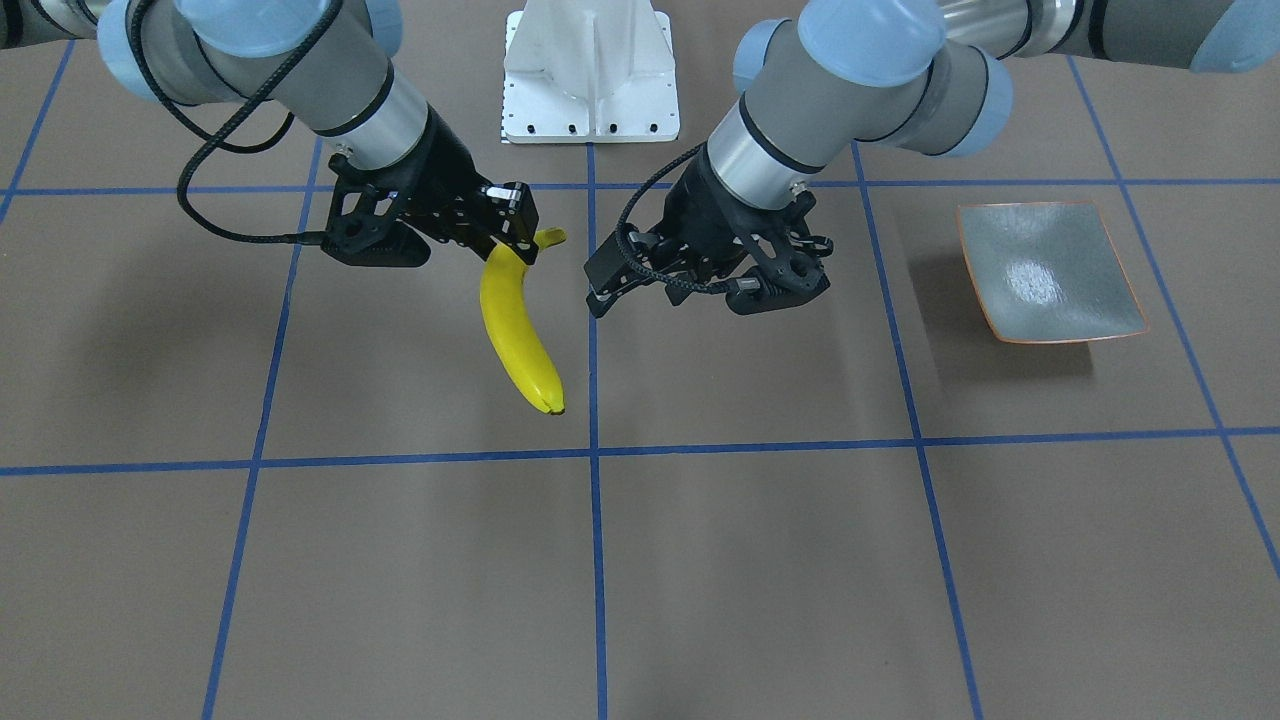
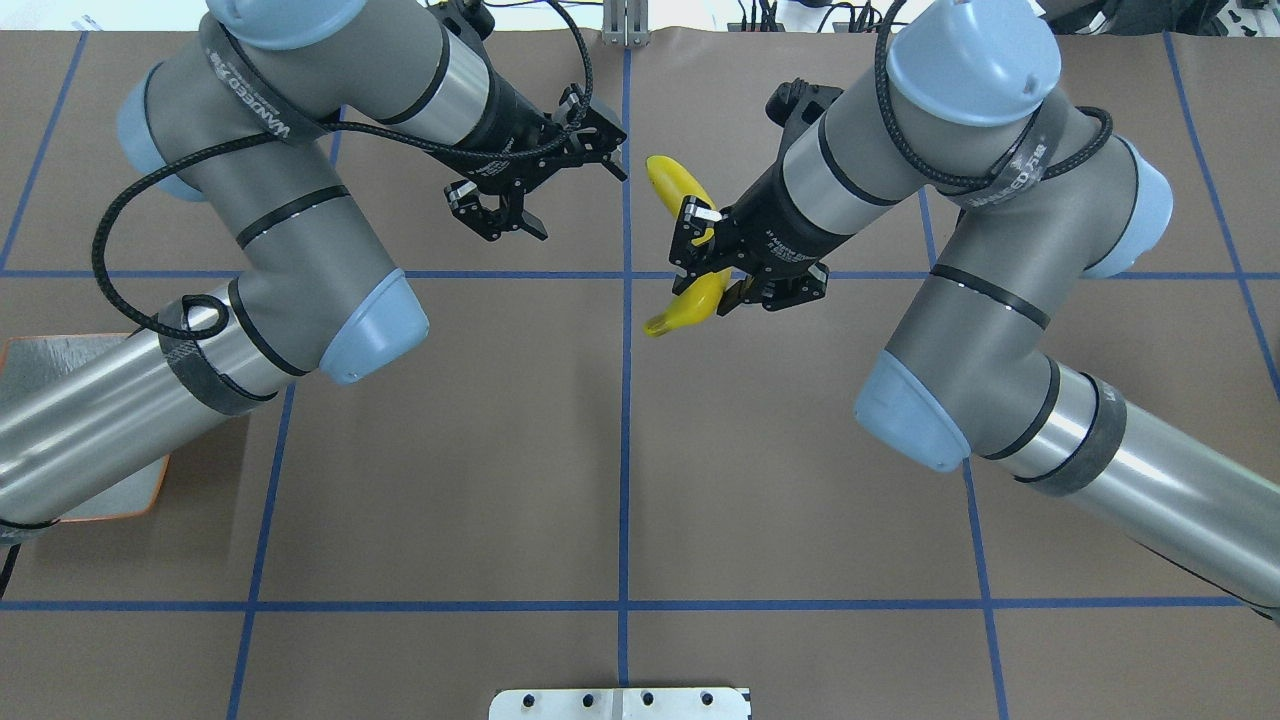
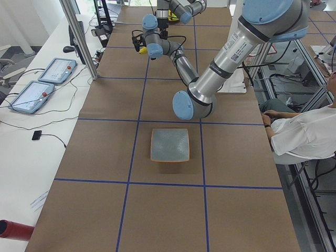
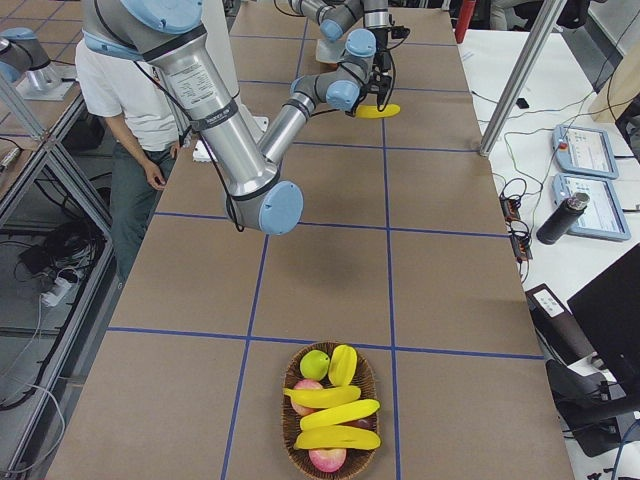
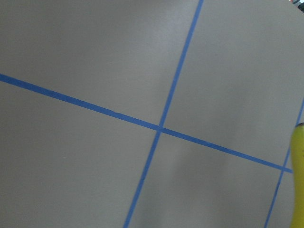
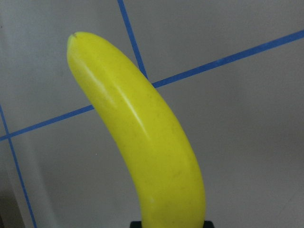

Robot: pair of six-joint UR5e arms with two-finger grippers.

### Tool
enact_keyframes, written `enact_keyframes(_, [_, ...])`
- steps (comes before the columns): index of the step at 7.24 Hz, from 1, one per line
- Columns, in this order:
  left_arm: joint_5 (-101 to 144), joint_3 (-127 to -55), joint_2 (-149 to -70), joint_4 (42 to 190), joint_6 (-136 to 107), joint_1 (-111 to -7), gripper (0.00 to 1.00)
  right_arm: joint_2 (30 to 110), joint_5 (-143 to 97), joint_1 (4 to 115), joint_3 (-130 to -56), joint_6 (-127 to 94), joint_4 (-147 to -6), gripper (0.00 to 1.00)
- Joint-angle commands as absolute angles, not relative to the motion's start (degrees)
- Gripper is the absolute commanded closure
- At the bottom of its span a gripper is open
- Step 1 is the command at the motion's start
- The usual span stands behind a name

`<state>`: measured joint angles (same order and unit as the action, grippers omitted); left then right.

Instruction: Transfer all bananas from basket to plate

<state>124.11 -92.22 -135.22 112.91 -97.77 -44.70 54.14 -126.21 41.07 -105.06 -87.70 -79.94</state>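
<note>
Here, the basket (image 4: 286, 425) at the table's right end holds three bananas (image 4: 336, 412) laid across it, a green apple (image 4: 315, 364) and reddish fruit (image 4: 327, 460). The plate (image 1: 1045, 270) sits on the left side, its grey-green surface in full sight from the front. Overhead, the left arm (image 2: 250, 330) covers the middle of it, leaving orange-rimmed parts in sight on both sides.

The right gripper (image 1: 515, 240) is clamped near the stem end of one banana (image 1: 515, 335), which hangs above the table (image 1: 800, 560) by the middle tape line (image 1: 592, 400). The left gripper (image 2: 497, 212), near it, has its fingers spread and grips nothing. Its wrist view catches only tape lines and a yellow sliver at the right edge. Brown table surface stretches between banana and plate.
</note>
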Motion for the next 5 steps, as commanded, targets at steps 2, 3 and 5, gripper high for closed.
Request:
enact_keyframes(2, [123.2,-90.4,-136.1,113.8,-100.8,-44.2,0.00,53.4,-118.4,35.2,-108.5,-87.8,-82.3,1.00])
enact_keyframes(3, [123.3,-89.8,-136.5,113.9,-101.8,-44.0,0.00,52.9,-116.3,34.3,-108.8,-87.2,-83.1,1.00])
enact_keyframes(5, [123.2,-89.8,-136.6,114.0,-102.4,-43.1,0.00,51.2,-112.4,32.7,-108.7,-87.1,-84.8,1.00])
